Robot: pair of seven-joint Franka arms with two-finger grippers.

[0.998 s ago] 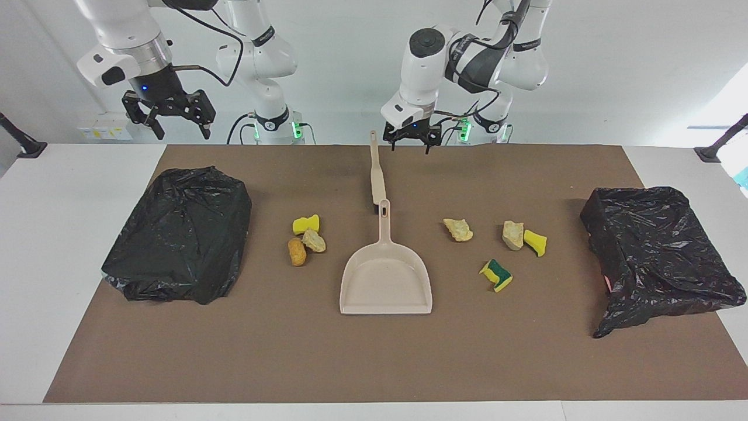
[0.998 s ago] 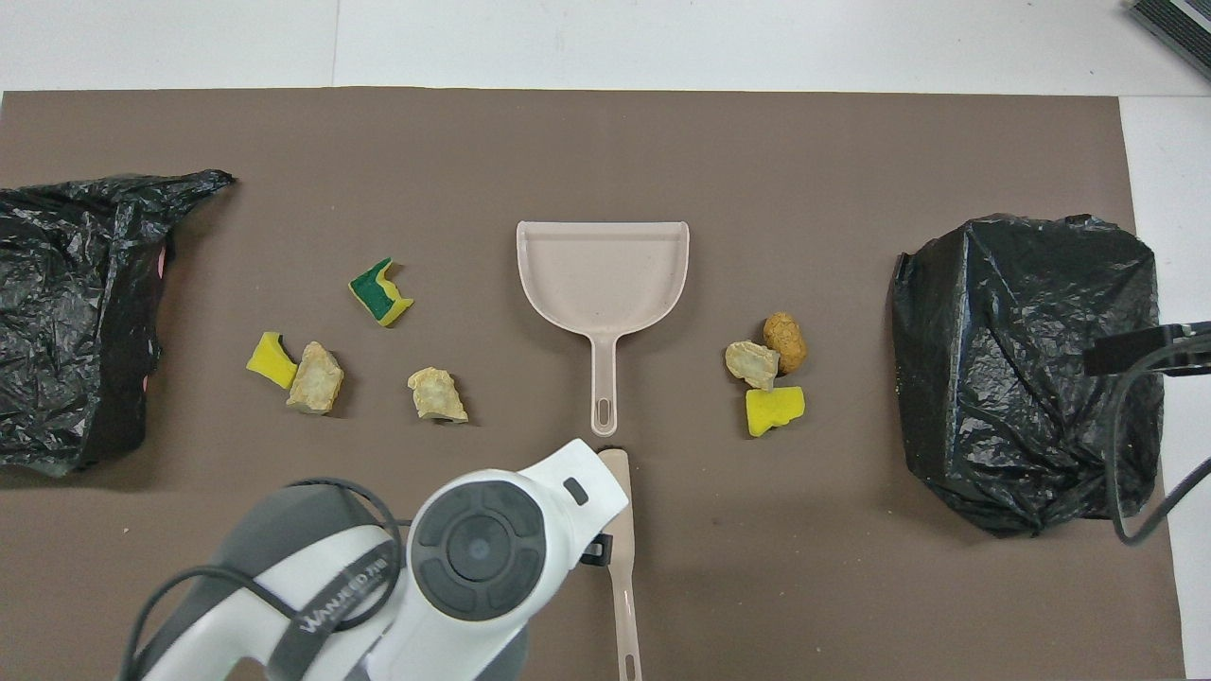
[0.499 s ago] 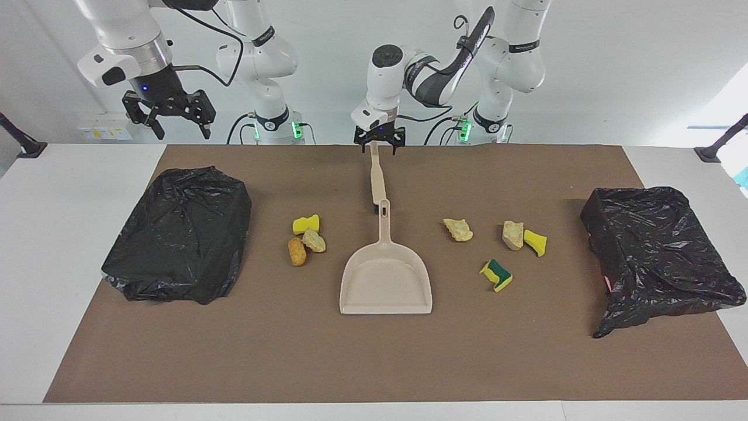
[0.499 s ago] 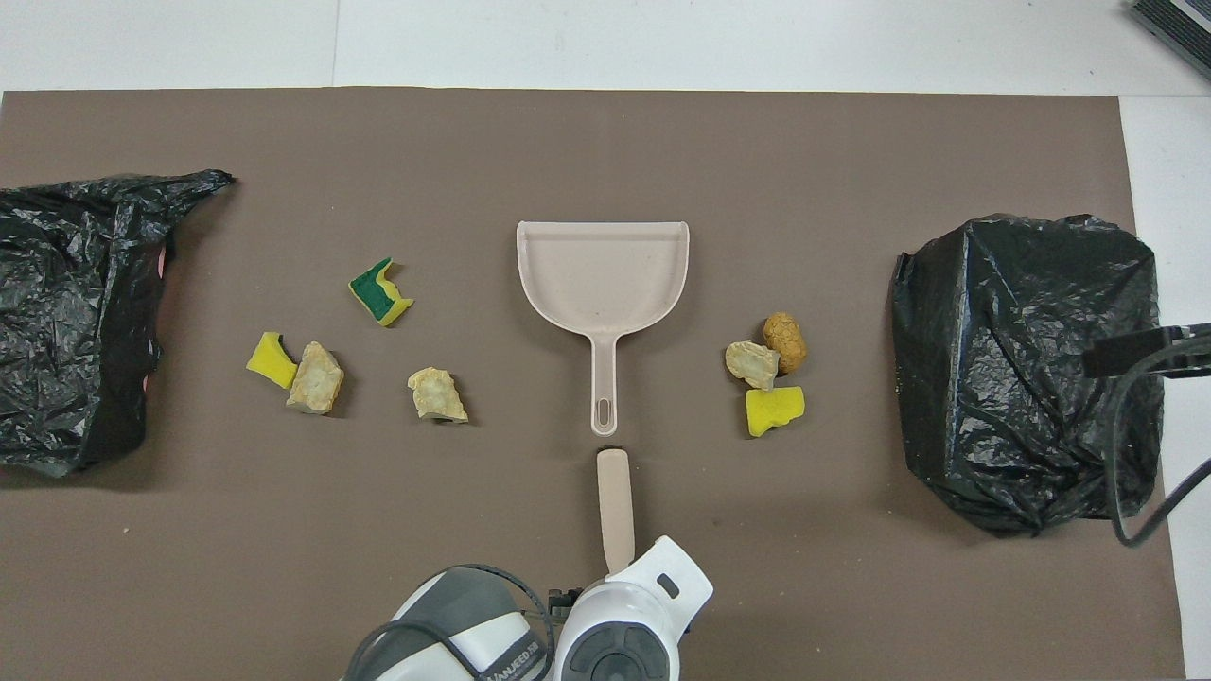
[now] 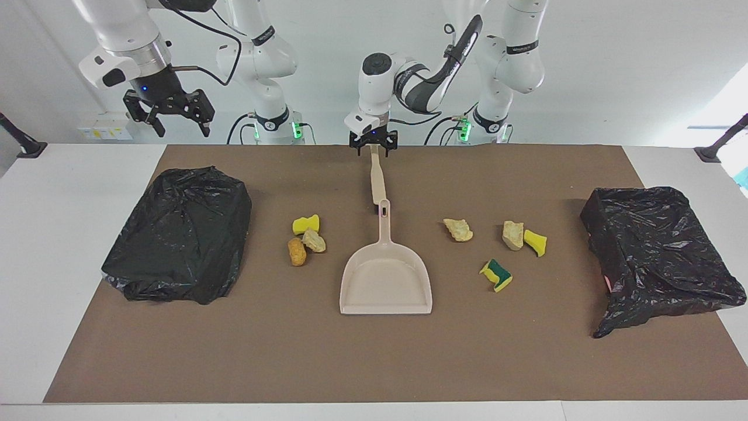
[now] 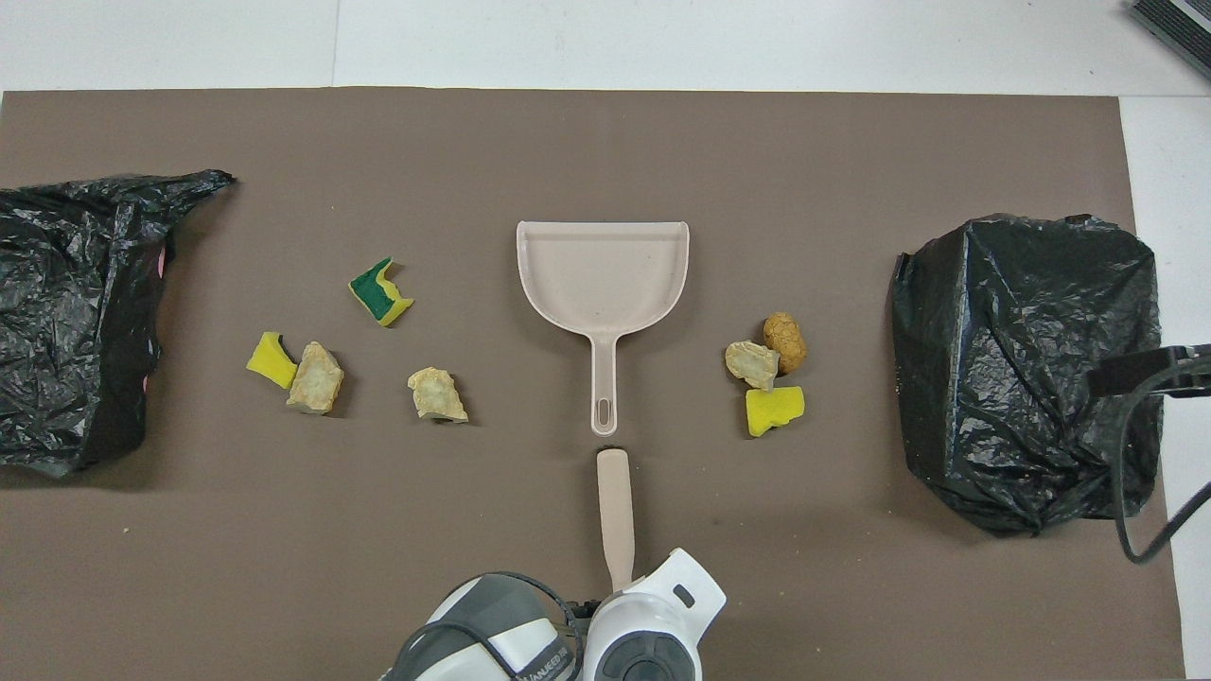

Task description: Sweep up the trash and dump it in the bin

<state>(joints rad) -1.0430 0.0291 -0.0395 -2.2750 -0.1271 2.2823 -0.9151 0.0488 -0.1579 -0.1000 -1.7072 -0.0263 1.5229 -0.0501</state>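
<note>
- A white surface (image 5: 70, 245) is seen, covered over most of its width by a brown mat (image 5: 374, 362).
- A beige dustpan (image 5: 385, 280) is laid mid-mat, its handle pointed toward the robots; a beige brush handle (image 5: 377, 178) is laid in line with it, nearer the robots.
- Toward the right arm's end, three scraps (image 5: 305, 237) are clustered and touching: yellow, tan, brown.
- Toward the left arm's end, four scraps are scattered: a tan chunk (image 5: 457, 229), a tan and a yellow piece (image 5: 523, 237) touching, a green-backed sponge bit (image 5: 496, 275).
- A black bag-lined bin (image 5: 178, 234) is placed at the right arm's end, another (image 5: 657, 254) at the left arm's.
</note>
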